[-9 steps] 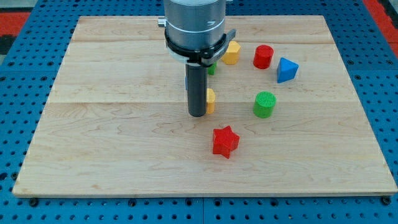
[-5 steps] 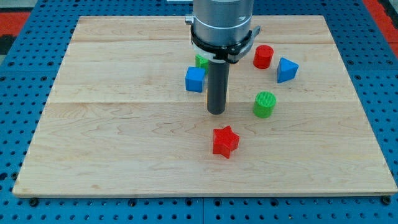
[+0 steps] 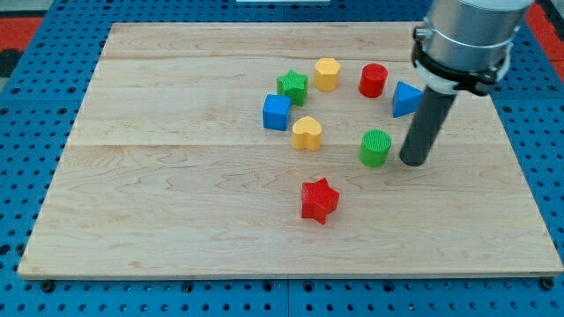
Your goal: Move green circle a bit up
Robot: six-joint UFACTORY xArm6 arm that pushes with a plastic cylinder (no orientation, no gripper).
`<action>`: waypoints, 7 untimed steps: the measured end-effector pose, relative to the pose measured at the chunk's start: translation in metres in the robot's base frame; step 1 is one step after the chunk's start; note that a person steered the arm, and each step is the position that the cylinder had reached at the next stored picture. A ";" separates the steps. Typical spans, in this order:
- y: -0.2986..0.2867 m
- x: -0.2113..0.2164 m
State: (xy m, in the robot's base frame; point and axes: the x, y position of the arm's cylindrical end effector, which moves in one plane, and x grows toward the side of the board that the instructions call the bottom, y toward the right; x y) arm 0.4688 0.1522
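The green circle [image 3: 375, 147], a ribbed green cylinder, stands on the wooden board [image 3: 176, 202] right of centre. My tip [image 3: 412, 162] rests on the board just to the view's right of the green circle, a small gap apart, slightly lower in the view. The rod rises from there toward the view's top right and partly covers the blue triangle [image 3: 404, 99].
A red cylinder [image 3: 374, 80], a yellow hexagon [image 3: 327, 74], a green star [image 3: 292, 86], a blue cube [image 3: 277, 112] and a yellow heart [image 3: 307, 133] lie above and left of the green circle. A red star [image 3: 319, 200] lies below it to the left.
My tip has swept from the board's middle, beside the yellow heart, to the view's right and now stands right of the green circle. The yellow heart has moved a little to the view's right and up; the other blocks have not moved.
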 end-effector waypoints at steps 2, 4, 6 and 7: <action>-0.007 0.029; -0.041 0.010; -0.045 -0.005; -0.045 -0.012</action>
